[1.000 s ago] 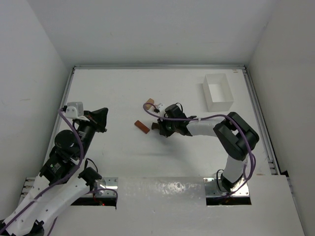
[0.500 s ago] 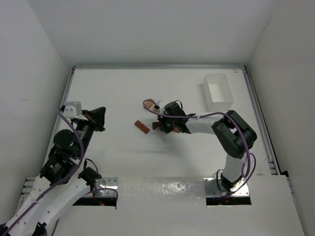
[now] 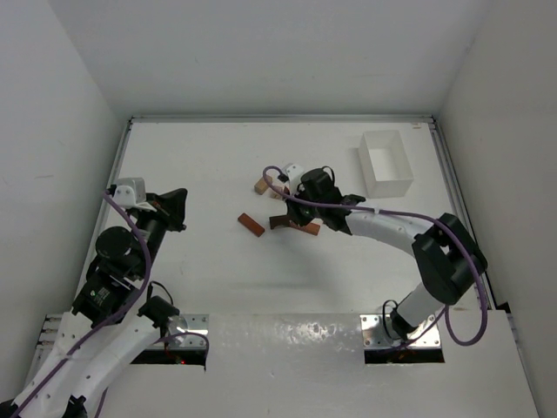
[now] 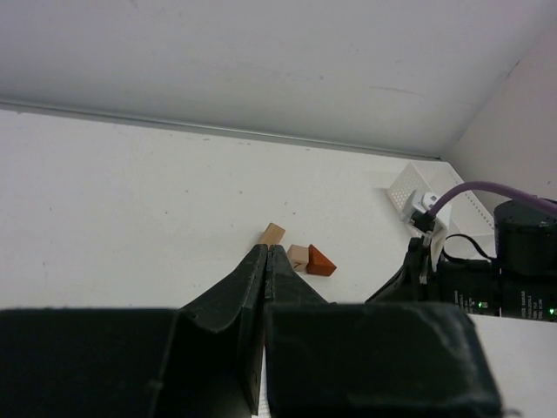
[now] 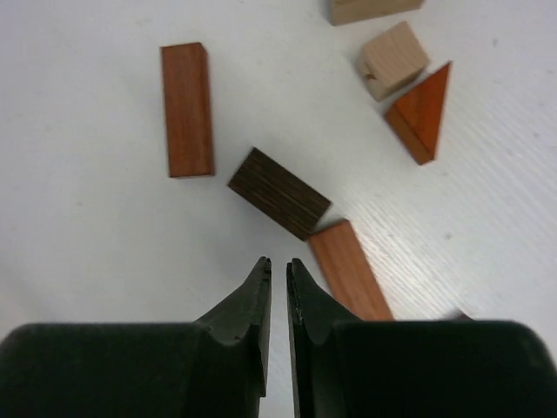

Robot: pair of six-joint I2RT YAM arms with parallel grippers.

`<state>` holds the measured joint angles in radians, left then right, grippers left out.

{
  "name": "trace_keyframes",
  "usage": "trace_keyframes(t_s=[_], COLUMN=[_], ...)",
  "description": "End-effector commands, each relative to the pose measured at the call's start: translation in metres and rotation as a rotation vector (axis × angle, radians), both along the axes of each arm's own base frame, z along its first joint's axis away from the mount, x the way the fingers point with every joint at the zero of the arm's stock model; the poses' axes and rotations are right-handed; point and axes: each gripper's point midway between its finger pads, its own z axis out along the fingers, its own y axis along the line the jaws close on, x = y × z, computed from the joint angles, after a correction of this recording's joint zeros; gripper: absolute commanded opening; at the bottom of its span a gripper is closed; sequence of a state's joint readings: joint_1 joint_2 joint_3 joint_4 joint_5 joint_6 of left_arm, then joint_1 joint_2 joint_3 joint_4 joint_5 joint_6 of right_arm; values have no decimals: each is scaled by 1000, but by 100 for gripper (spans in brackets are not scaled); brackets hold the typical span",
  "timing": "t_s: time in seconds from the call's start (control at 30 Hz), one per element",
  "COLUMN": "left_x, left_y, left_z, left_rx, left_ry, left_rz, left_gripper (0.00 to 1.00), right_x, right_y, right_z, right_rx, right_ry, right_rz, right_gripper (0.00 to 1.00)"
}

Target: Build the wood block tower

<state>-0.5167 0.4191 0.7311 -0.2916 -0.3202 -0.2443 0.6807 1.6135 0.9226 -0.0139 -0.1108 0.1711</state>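
Right wrist: right gripper point(image 5: 277, 266) jaws barely parted, nothing between them
Layout: wood blocks point(image 3: 278, 221) lie flat and loose on the table point(image 5: 104, 261), mid-table
Nearest: dark brown block point(image 5: 278, 193) just beside a reddish bar point(image 5: 350, 270)
Farther: second reddish bar point(image 5: 187, 109); pale cube point(image 5: 393, 59) beside orange-red wedge point(image 5: 422, 111)
Left wrist: left gripper point(image 4: 267, 252) closed, empty, well apart from the wood blocks

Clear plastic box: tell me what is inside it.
From above, the clear plastic box shows only its pale floor and none of the wooden blocks. The floor along its near wall is covered by the hazy plastic, so that strip cannot be checked.
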Motion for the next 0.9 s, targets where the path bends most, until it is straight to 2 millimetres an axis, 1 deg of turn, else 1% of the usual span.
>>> trace_keyframes(t_s=[0.0,0.03,0.13,0.2,0.27,0.3,0.33,0.37,0.4,0.47,0.57,0.67,0.87], left_x=[2,2,2,2,2,1,1,1,1,0,1,1,1], left_y=[-2,-4,-4,-4,-4,-4,-4,-4,-3,-3,-3,-4,-3], left_z=[3,3,2,2,2,3,3,3,3,3,3,3,3], left_rx=[-8,-6,-6,-7,-9,-11,-12,-13,-12,-12,-11,-9,-11], left_ry=[-19,-17,-17,-16,-16,-17,-20,-21,-23,-23,-22,-21,-22], left_rz=[-14,-21,-23,-24,-26,-26,-26,-25,-23,-24,-23,-26,-24], left_gripper=[0,0,0,0,0,0,0,0,0,0,0,0,0], right_x=[7,9,12,18,11,8,13,11,12,11,9,15,23], right_y=[-30,-37,-47,-51,-47,-53,-49,-49,-47,-49,-48,-53,-52], right_z=[-12,-19,-27,-24,-29,-34,-30,-37,-37,-47,-56,-64,-68], right_rx=[-107,-118,-171,-184,-174,-203,-206,-216,-217,-235,-239,-261,-260], right_ry=[-24,-24,-47,-43,2,31,24,49,58,87,112,109,103], right_rz=[-1,23,97,124,194,212,224,239,251,253,255,220,193], right_gripper=[12,15,42,51,54,54,56,58,59,59,59,57,54])
